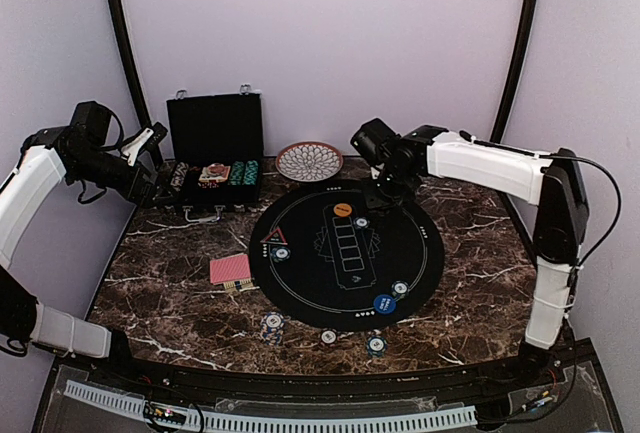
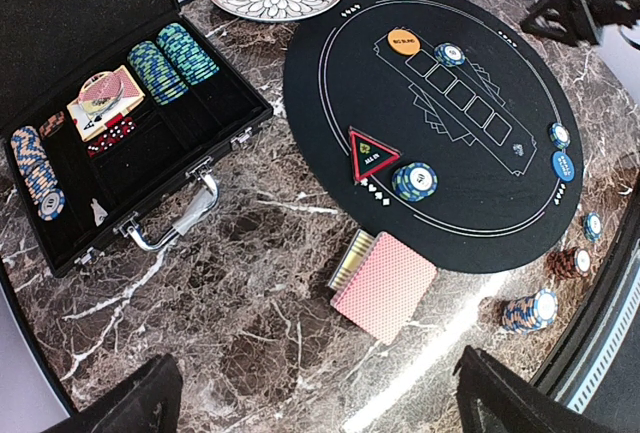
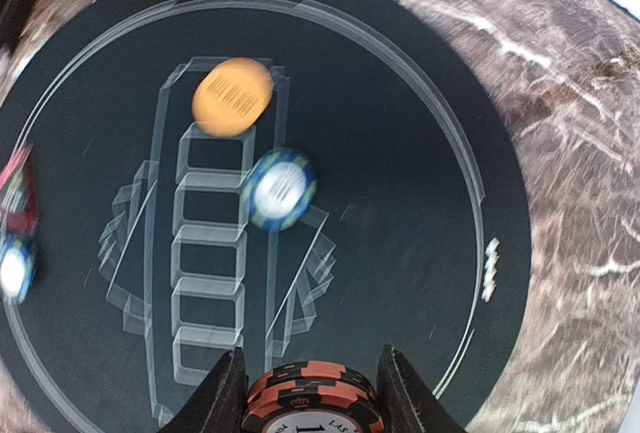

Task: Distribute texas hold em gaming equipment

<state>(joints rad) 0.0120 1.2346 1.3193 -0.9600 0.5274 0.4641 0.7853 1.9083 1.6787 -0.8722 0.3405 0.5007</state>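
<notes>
My right gripper (image 3: 311,358) is shut on a short stack of orange-and-black poker chips (image 3: 312,403) and hangs over the far part of the round black mat (image 1: 430,253). Below it lie an orange button disc (image 3: 232,96) and a blue-edged chip (image 3: 281,188). The mat also carries a red triangle marker (image 2: 371,153), a small chip stack (image 2: 414,181) and a blue button disc (image 2: 564,165). A red-backed card deck (image 2: 387,283) lies on the marble left of the mat. My left gripper (image 1: 152,163) is open and empty, high beside the case.
An open black hinged case (image 2: 150,163) at the back left holds rows of chips and cards. A patterned round dish (image 1: 309,161) sits behind the mat. More chip stacks (image 1: 272,325) stand on the marble along the mat's near edge.
</notes>
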